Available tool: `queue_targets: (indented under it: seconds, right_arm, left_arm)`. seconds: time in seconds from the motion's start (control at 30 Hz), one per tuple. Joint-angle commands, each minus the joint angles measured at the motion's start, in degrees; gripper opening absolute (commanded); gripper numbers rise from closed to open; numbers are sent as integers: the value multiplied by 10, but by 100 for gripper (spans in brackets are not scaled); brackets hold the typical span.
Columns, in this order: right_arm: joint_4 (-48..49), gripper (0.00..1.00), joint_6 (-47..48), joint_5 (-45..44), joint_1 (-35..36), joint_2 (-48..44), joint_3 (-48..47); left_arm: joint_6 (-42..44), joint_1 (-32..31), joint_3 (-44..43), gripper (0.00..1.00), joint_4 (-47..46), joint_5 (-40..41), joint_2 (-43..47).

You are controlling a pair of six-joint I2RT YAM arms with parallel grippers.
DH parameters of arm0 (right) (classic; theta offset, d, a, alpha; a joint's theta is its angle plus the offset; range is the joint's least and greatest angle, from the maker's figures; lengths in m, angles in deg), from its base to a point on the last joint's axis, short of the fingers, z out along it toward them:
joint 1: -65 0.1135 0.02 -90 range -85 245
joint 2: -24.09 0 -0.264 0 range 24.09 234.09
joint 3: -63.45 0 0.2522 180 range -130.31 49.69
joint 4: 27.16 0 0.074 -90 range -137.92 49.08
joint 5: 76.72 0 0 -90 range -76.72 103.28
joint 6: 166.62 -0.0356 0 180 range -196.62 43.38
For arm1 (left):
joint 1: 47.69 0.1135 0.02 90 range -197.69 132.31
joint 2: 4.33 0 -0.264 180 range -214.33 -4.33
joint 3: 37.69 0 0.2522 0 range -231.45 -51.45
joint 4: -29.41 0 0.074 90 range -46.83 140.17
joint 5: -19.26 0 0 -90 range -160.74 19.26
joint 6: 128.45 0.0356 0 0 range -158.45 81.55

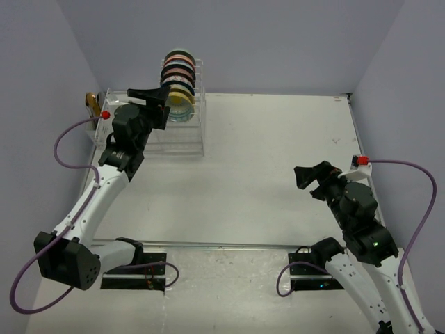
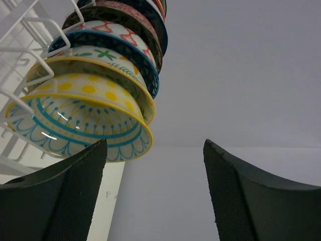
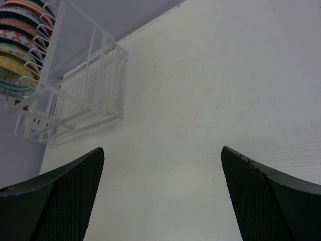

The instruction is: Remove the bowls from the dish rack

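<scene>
The white wire dish rack (image 1: 182, 139) stands at the back left of the table, and its tall slotted tower holds several patterned bowls (image 1: 179, 73) on edge. My left gripper (image 1: 165, 104) hovers at the lowest bowl (image 2: 85, 128), which has a yellow rim and blue lines. In the left wrist view that gripper (image 2: 155, 143) is open. Its left finger (image 2: 75, 186) lies in front of the bowl's lower edge, and a good part of the rim and blue-patterned side shows inside the gap. My right gripper (image 1: 309, 179) stays open over bare table at the right, far from the rack (image 3: 85, 95).
A small golden-brown object (image 1: 90, 103) sits at the rack's left end. Grey walls close the table at the back and on both sides. The rack's low basket part (image 3: 95, 108) looks empty in the right wrist view.
</scene>
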Motion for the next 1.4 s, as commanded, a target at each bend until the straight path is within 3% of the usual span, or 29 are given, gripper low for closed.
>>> queue_targets:
  seconds: [0.0,0.23,0.37,0.43,0.53,0.67,0.8,0.87,0.9,1.07,1.37]
  right_arm:
    - [22,99,-3,0,2,0,0]
    - [25,99,0,-11,2,-2,2]
    - [29,99,0,-11,1,1,4]
    - [32,99,0,-9,2,3,6]
    - [33,99,0,-6,2,5,6]
    - [36,99,4,-12,1,3,8]
    - [32,99,7,-18,2,2,7]
    - [31,99,8,-19,2,1,7]
    - [30,99,9,-19,1,-1,6]
    - [30,99,7,-19,2,-5,6]
    - [31,99,7,-23,2,-11,5]
  left_arm:
    - [-9,-2,-36,77,-32,41,-17]
    - [-20,-2,-41,72,-27,62,-42]
    - [-23,-3,-48,59,-27,70,-50]
    - [-25,-3,-52,45,-27,70,-58]
    - [-26,-4,-53,34,-27,66,-66]
    - [-32,-6,-51,33,-26,64,-72]
    - [-40,-6,-49,16,-25,63,-72]
    - [-42,-6,-49,13,-25,63,-71]
    - [-42,-6,-50,6,-25,65,-71]
    - [-50,-7,-51,0,-24,65,-70]
    - [-51,-13,-53,0,-36,51,-69]
